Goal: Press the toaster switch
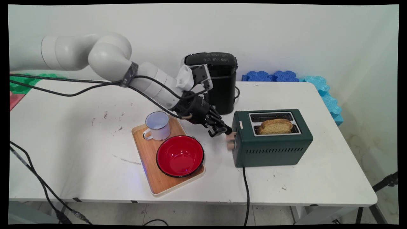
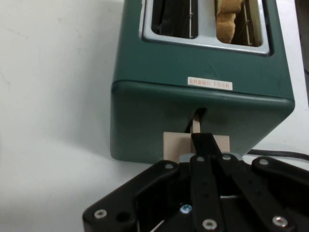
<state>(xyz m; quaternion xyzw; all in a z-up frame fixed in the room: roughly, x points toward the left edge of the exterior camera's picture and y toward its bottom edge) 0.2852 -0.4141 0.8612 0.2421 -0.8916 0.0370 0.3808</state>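
The black two-finger gripper (image 1: 225,131) has its fingers together, tips resting on the beige lever (image 2: 195,144) at the end face of the dark green two-slot toaster (image 1: 273,140). One slice of toast (image 1: 275,126) stands in the near slot. The white arm (image 1: 108,57) reaches down from upper left, above the wooden tray (image 1: 159,186).

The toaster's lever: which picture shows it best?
The hand view: the lever fills the middle, a pale tab on a stem from the slot in the toaster, with the gripper shut and resting on it. The main view shows the lever only as a small tab partly behind the gripper.
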